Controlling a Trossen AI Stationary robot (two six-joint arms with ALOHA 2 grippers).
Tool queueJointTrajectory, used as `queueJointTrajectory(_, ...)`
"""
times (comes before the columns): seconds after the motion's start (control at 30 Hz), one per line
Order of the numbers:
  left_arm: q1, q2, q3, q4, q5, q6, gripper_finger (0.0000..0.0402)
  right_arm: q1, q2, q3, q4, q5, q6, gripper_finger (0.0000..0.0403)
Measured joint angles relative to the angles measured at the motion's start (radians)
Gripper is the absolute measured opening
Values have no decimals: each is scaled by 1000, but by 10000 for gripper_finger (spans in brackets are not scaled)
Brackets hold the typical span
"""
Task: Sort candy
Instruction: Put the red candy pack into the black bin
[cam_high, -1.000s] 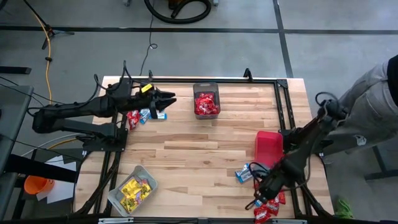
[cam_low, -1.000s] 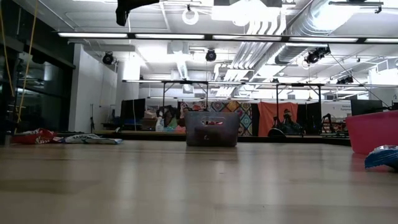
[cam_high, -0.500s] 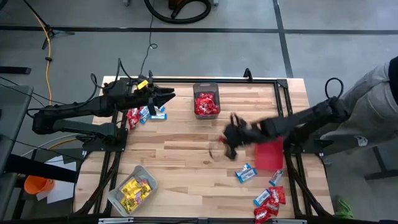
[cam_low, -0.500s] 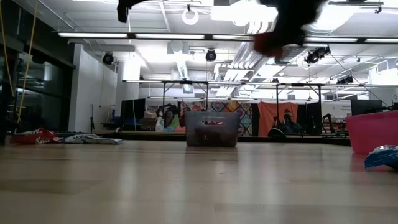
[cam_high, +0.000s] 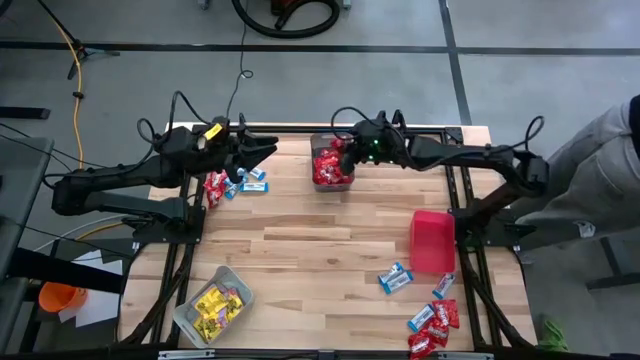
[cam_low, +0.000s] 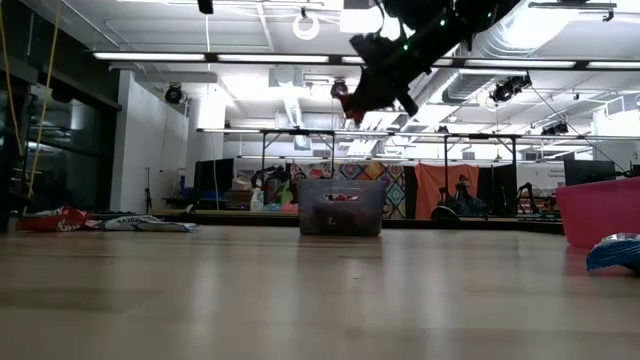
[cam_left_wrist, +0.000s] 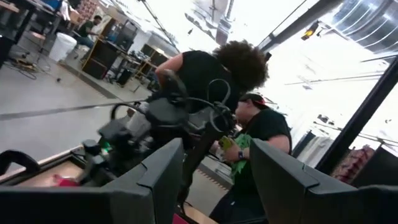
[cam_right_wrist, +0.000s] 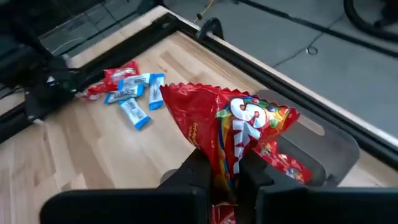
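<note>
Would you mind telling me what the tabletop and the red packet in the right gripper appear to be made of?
Tabletop: likely wood, butcher-block style, judging by pale planks with visible grain and joints, smooth satin finish. Red packet held by the right gripper: probably thin plastic or foil film, glossy, crinkled, with a serrated sealed edge.

High view: overhead, straight down, whole table (cam_high: 320, 225). Low view: at tabletop level, facing the grey bin (cam_low: 340, 207) and the hall behind it. Right wrist view: close above that bin. Left wrist view: aimed outward, above it.
</note>
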Motion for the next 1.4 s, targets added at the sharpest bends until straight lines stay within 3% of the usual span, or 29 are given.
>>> queueJointTrajectory(0.17, -22, 0, 0, -1, -1, 0, 175, -25, 72, 0, 18, -37, 58, 66)
queueJointTrajectory(0.43, -33, 0, 0, -1, -2, 0, 175, -52, 126, 0, 23, -69, 141, 218)
queueJointTrajectory(0.57, -33, 0, 0, -1, -2, -15, 175, -55, 126, 0, 2, -112, 114, 262)
queueJointTrajectory(0.7, -33, 0, 0, -2, -2, -15, 175, -55, 127, 0, -99, -73, 127, 269)
queueJointTrajectory(0.9, -33, 0, 0, -33, -2, 5, 175, -54, 91, 0, 11, -161, 111, 270)
queueJointTrajectory(1.07, -33, 0, 0, -144, -3, 11, 175, -62, -39, 0, 50, -154, 78, 270)
queueJointTrajectory(1.23, -33, 8, 0, -274, -6, 13, 175, -53, -203, 0, 8, -152, 32, 270)
queueJointTrajectory(1.4, -33, 27, 0, -302, -8, 46, 175, -24, -320, 0, -70, -103, 19, 270)
